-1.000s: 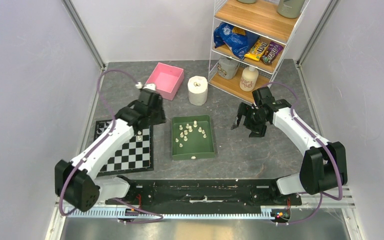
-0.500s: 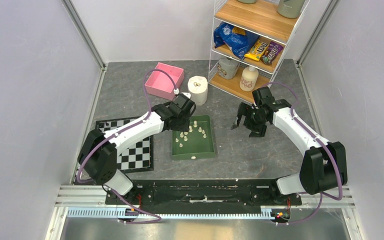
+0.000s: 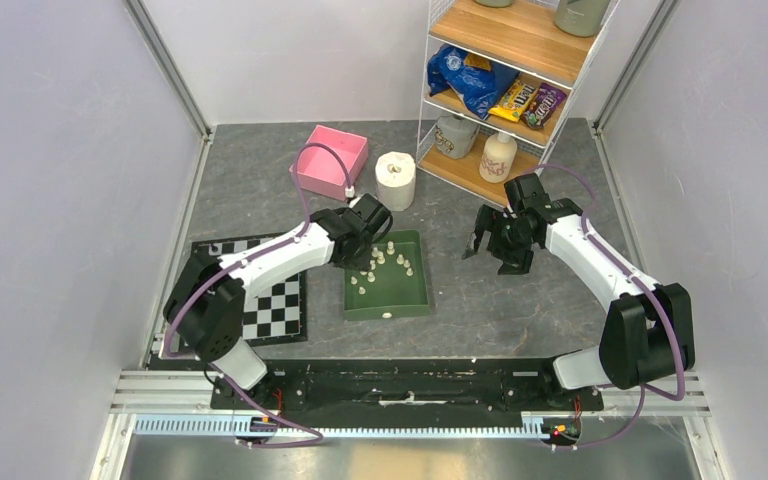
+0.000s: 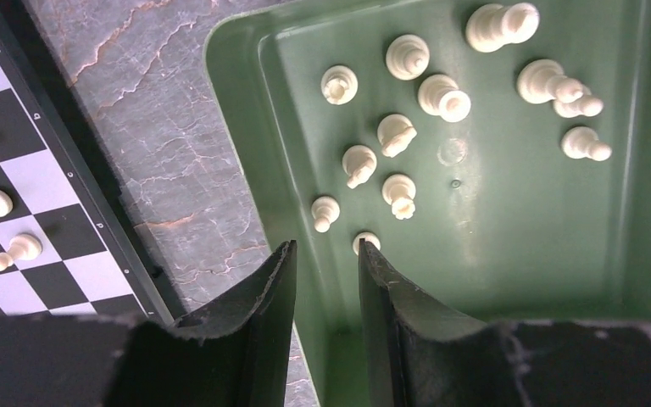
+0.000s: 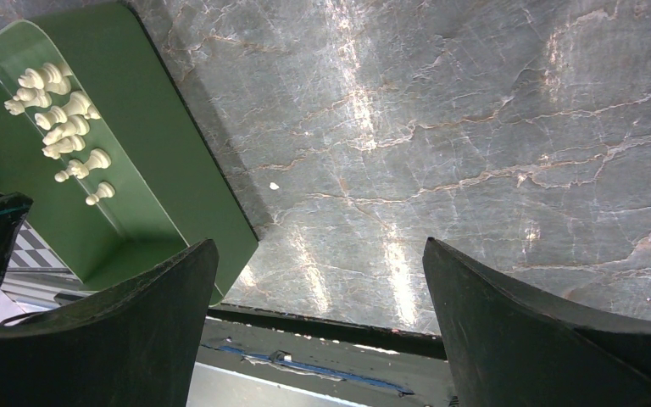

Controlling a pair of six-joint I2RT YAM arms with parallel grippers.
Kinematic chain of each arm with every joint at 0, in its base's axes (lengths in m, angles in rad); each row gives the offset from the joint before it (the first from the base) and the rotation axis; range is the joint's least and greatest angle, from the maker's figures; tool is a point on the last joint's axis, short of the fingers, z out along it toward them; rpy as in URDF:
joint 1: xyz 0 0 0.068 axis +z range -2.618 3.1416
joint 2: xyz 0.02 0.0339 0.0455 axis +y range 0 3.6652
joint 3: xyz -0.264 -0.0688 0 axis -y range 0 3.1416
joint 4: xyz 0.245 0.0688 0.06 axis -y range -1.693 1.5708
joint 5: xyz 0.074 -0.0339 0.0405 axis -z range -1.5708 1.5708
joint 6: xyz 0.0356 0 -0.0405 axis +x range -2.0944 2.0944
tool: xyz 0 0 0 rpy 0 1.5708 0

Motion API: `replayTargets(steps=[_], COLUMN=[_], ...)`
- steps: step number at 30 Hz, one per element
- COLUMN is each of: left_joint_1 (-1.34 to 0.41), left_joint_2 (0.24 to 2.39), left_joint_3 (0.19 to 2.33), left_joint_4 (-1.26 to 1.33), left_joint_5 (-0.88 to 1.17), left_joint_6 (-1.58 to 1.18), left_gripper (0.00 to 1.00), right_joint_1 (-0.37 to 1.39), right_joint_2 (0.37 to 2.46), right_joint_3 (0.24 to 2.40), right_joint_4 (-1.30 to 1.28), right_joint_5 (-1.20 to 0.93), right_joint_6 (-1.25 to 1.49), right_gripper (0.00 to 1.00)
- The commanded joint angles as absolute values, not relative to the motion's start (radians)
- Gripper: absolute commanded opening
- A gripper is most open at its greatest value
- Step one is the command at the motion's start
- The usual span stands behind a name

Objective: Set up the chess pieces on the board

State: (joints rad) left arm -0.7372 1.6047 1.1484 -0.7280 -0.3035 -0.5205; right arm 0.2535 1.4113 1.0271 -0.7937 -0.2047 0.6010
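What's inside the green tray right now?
About a dozen loose cream chess pieces, clustered in the green tray's far half, all standing upright; one lone piece near its front wall. The left gripper hides the tray's near end and part of one piece in the wrist view.

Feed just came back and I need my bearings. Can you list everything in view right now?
tray: one, green, table centre
board: one, black and white checks, left of tray
chess pieces: cream; about a dozen loose in tray, at least three on board
box: one, pink, far side
paper roll: one, white, right of box
shelf rack: one, wood and white wire, far right
snack bags: several, mixed colours, on rack
bottles: at least two, pale, rack's lowest shelf
table: one, grey stone pattern
left gripper: black, jaws slightly apart, empty, over tray's left edge
right gripper: black, jaws wide, empty, over table right of tray
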Motion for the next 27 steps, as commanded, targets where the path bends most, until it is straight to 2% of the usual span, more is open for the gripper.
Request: replayTargets(steps=[1,15,27], left_joint_1=[-0.732,-0.687,-0.686], left_joint_2=[1.621,1.657,1.654], left_joint_3=[1.150,1.200,1.227], left_joint_4=[-0.751,-0.728,-0.760], left_joint_5=[-0.321,-0.186,-0.164], left_joint_6=[-0.489,-0.271,-0.119], left_gripper=[0.40,0.37,0.35], right_joint_1=[0.254,0.254,0.255], right_joint_2=[1.396,1.396,1.393], right_joint_3=[1.024,1.016,1.012], right_joint_4=[-0.778,-0.777,-0.776], right_joint_5=[-0.202,-0.196,-0.196], right_joint_6=[0.589,0.586,0.589], right_gripper=[0.99,0.99,0.99])
